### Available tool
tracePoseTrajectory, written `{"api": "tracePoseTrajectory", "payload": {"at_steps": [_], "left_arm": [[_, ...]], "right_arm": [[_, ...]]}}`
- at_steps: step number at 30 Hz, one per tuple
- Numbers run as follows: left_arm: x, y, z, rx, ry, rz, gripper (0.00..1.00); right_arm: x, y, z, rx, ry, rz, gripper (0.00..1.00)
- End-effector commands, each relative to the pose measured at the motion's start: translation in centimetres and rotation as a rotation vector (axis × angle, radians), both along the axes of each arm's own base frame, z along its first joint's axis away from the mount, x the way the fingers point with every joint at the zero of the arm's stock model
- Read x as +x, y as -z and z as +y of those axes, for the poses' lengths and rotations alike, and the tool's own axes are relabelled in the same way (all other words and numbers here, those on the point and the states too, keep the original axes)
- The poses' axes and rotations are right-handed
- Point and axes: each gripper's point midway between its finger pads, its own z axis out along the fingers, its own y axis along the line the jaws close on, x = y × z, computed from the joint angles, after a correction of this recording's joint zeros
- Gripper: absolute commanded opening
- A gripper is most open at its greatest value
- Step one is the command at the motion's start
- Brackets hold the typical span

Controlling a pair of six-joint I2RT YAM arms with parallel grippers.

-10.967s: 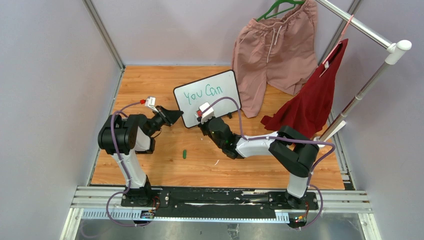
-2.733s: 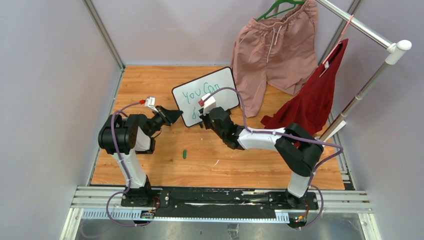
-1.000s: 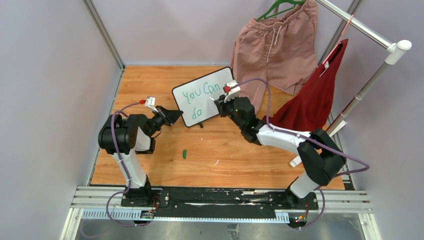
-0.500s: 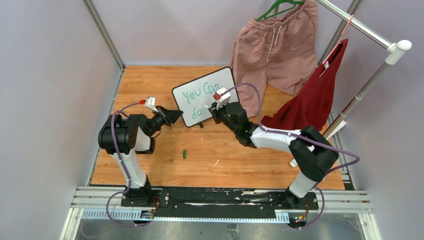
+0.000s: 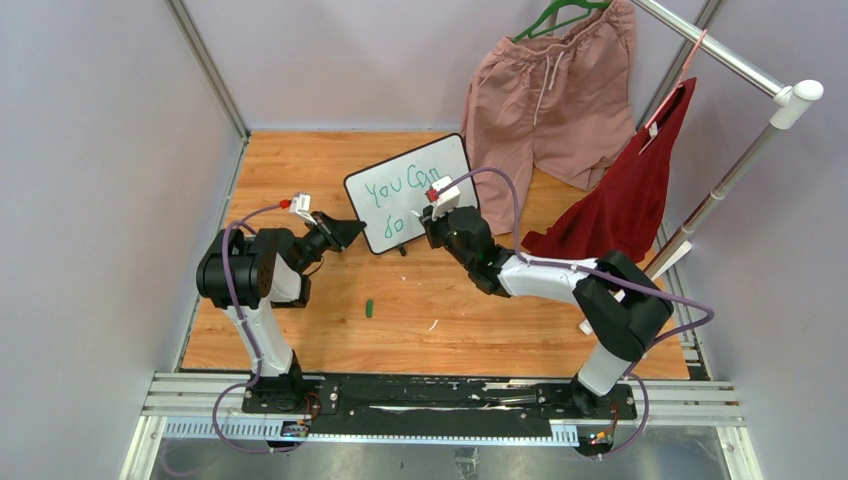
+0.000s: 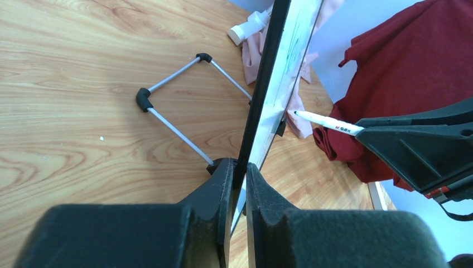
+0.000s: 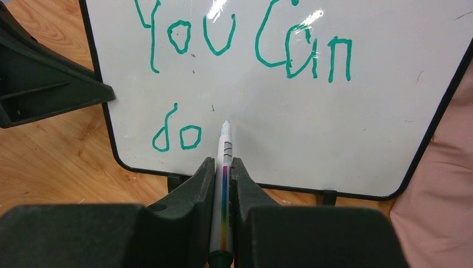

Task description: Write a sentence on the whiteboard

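Observation:
The whiteboard (image 5: 400,175) stands tilted on the wooden table; it also shows in the right wrist view (image 7: 334,134) and edge-on in the left wrist view (image 6: 279,72). Green words on it read "You Can" (image 7: 245,42) with "do" (image 7: 177,134) below. My left gripper (image 6: 240,167) is shut on the board's black left edge (image 5: 352,232). My right gripper (image 7: 223,167) is shut on a white marker (image 7: 224,184) with a rainbow stripe. Its tip is at or just off the board, right of "do". The marker also shows in the left wrist view (image 6: 329,121).
A small green cap (image 5: 369,308) lies on the table near the left arm. Pink shorts (image 5: 545,90) and a dark red garment (image 5: 630,195) hang from a rail (image 5: 720,50) at the back right. The board's wire stand (image 6: 167,106) rests behind it.
Eleven seconds ago the board read only "You Can"; "do" is now written below. The right gripper swung right and up a second ago, then came back to the board right of "do". The left arm held still.

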Motion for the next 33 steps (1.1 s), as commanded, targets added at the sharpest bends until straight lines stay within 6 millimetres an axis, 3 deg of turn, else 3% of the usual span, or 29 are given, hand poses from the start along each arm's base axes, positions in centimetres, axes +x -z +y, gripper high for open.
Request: {"api": "tracePoseTrajectory", "payload": {"at_steps": [1,33], "left_arm": [[-0.04,0.25,-0.11,0.010,0.002,-0.017,0.00],[-0.01,0.23,-0.09,0.011,0.002,-0.018,0.00]], "right_arm": [[0.65,-0.68,0.29,0.006,0.032,-0.032,0.00],[1.35,-0.40,0.97,0.025,0.047,-0.007,0.00]]}}
